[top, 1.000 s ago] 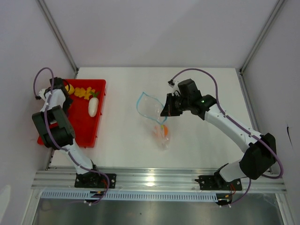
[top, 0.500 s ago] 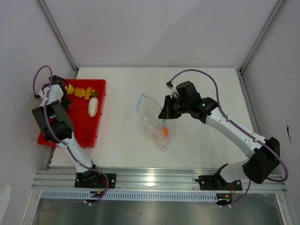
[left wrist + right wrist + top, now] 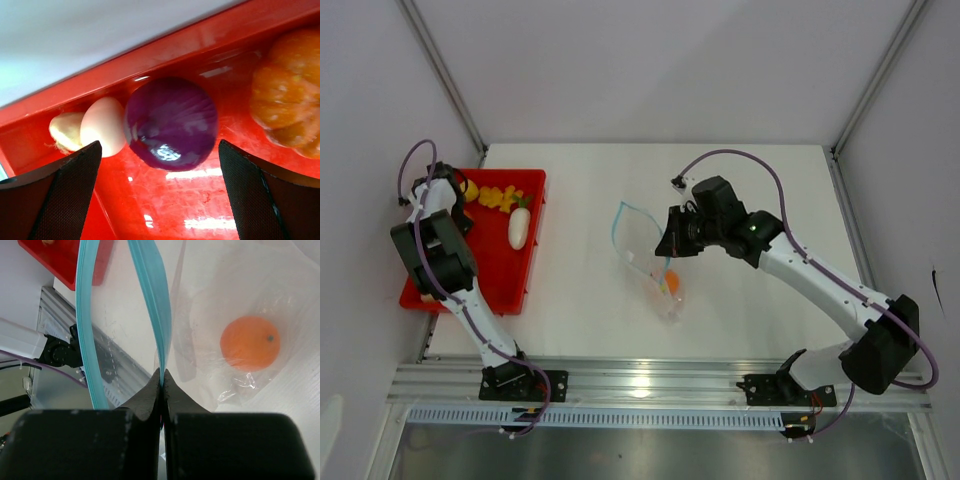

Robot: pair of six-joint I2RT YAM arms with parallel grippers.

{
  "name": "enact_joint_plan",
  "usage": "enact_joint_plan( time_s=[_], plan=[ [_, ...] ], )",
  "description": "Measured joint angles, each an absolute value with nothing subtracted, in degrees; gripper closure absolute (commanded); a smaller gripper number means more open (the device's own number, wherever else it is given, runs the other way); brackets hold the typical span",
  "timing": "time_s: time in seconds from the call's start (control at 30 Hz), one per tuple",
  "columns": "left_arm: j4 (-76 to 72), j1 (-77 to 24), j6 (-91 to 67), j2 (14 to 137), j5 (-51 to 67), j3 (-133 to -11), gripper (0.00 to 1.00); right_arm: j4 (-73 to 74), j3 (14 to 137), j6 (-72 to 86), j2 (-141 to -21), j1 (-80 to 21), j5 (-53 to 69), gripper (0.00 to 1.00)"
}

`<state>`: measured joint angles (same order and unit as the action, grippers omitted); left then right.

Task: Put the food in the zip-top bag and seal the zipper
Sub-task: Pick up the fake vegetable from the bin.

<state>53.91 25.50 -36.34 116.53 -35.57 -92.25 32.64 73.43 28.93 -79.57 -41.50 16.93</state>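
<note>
"Clear crinkly zip-top bag (image 3: 642, 245), where does it lie?"
"Near the middle of the white table (image 3: 580, 300), mouth open, with 1 round orange toy food (image 3: 249, 343) inside. The right gripper (image 3: 162, 377) is clamped on its blue-teal zipper strip (image 3: 152, 290)."
"And the left gripper (image 3: 159, 145)?"
"Spread wide over the red plastic tray (image 3: 200, 210), 1 finger on each side of a round purple toy piece (image 3: 170, 122). That piece touches a white one (image 3: 102, 132), and a lumpy orange piece (image 3: 285, 105) lies beside it."
</note>
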Motion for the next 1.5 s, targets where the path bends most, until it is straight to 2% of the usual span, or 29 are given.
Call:
enact_joint_plan(
  time_s=[0.37,0.47,0.57,0.6,0.63,0.67,0.83,0.87,0.97,1.23,1.5],
  plan=[
    [48.38,26.55,-30.72,116.51,-29.34,-89.21,0.01,32.67,73.43,28.93,-77.34,-41.56,15.86,1.0],
    [48.14,26.59,-30.3,116.51,-29.34,-88.73,0.04,32.69,73.43,28.93,-76.84,-41.56,15.66,1.0],
    [47.99,26.68,-29.78,116.49,-29.32,-88.49,0.16,32.69,73.43,28.93,-76.16,-41.56,15.46,1.0],
    [47.92,26.7,-29.61,116.49,-29.3,-88.44,0.25,32.71,73.41,28.93,-75.94,-41.56,15.42,1.0],
    [47.88,26.72,-29.43,116.49,-29.28,-88.4,0.3,32.75,73.41,28.93,-75.68,-41.56,15.38,1.0],
    [47.86,26.76,-29.34,116.49,-29.26,-88.38,0.43,32.75,73.41,28.93,-75.37,-41.56,15.31,1.0],
    [47.0,26.79,-28.25,115.9,-29.43,-87.44,0.7,32.84,73.38,28.93,-73.89,-41.56,14.52,1.0],
    [46.63,26.83,-28.14,115.44,-29.36,-86.94,0.81,32.86,73.38,28.93,-73.6,-41.56,14.37,1.0],
    [45.19,26.96,-28.16,113.73,-28.53,-84.95,0.99,32.93,73.38,28.93,-73.17,-41.56,14.17,1.0],
    [44.18,24.77,-28.91,104.99,-25.17,-82.0,0.99,33.04,73.25,28.93,-73.41,-41.56,13.43,1.0],
    [37.95,13.45,-31.03,78.67,-17.17,-71.29,0.99,33.26,73.25,28.82,-75.75,-41.56,11.44,1.0]
  ],
)
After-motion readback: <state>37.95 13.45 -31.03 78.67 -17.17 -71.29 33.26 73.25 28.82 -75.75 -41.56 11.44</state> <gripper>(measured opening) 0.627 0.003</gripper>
